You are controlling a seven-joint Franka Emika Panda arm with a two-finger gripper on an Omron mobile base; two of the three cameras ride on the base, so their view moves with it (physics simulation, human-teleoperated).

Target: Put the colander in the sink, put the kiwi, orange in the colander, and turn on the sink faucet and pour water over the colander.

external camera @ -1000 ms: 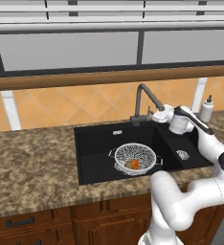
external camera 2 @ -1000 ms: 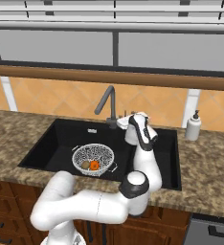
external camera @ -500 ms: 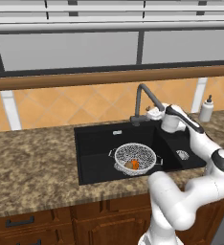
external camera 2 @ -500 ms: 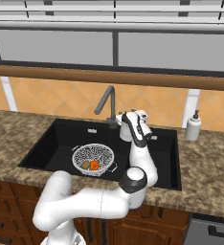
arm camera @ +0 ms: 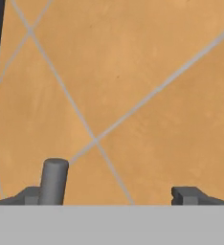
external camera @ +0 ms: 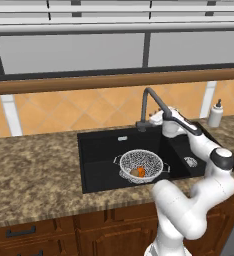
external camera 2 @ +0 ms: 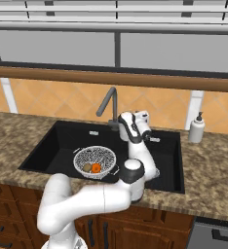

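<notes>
The silver mesh colander (external camera: 140,165) (external camera 2: 94,160) sits in the larger basin of the black sink (external camera: 99,155) (external camera 2: 57,146). Inside it lie the orange (external camera: 142,172) (external camera 2: 96,168) and the brown kiwi (external camera: 134,173) (external camera 2: 87,168), side by side. The dark sink faucet (external camera: 149,100) (external camera 2: 108,104) rises behind the basin. My gripper (external camera: 158,120) (external camera 2: 123,124) (arm camera: 109,196) is open, low beside the faucet's base and facing the tiled wall. In the hand view, the grey faucet lever (arm camera: 54,182) stands just inside the left fingertip (arm camera: 28,196). Water is out of view.
A white soap dispenser (external camera: 216,114) (external camera 2: 197,129) stands on the granite counter (external camera: 34,165) right of the sink. The smaller basin (external camera: 189,155) lies under my arm. The orange tile backsplash (arm camera: 133,72) is close ahead of the fingers.
My hand has moved left along the back of the sink, from over the smaller basin to the faucet's base. The colander and fruit have stayed put.
</notes>
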